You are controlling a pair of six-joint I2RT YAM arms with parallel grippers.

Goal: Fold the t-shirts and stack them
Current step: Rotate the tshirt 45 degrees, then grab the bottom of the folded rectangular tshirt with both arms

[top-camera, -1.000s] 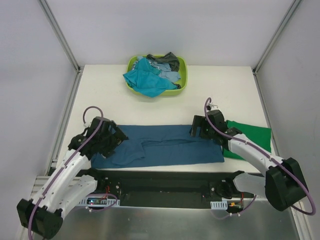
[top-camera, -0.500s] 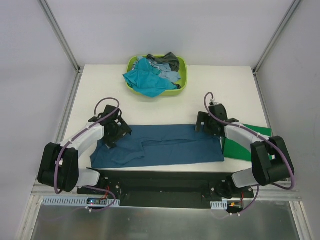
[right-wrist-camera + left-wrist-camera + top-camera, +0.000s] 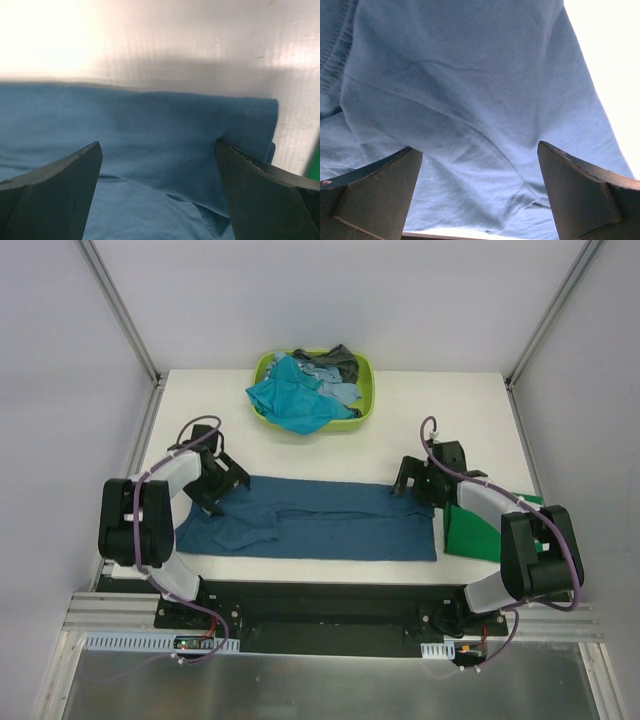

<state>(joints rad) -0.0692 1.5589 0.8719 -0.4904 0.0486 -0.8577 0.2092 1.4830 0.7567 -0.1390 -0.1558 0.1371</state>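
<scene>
A large dark blue t-shirt (image 3: 320, 525) lies folded into a long strip across the near table. My left gripper (image 3: 215, 483) is open over its far left corner, and the cloth (image 3: 470, 90) fills the left wrist view between the spread fingers (image 3: 375, 195). My right gripper (image 3: 418, 480) is open over the far right corner. There the folded edge (image 3: 240, 125) lies between the fingers (image 3: 270, 195). A bright green t-shirt (image 3: 492, 528) lies folded at the right. Teal (image 3: 290, 400), light blue (image 3: 335, 390) and dark grey (image 3: 338, 360) t-shirts are piled in the basket.
A lime-green plastic basket (image 3: 366, 390) stands at the back centre of the white table (image 3: 450, 410). Metal frame posts rise at both back corners. The black arm base rail runs along the near edge.
The left gripper moved away from the near edge to the blue shirt's far left corner. The blue strip now lies a little farther back and flatter.
</scene>
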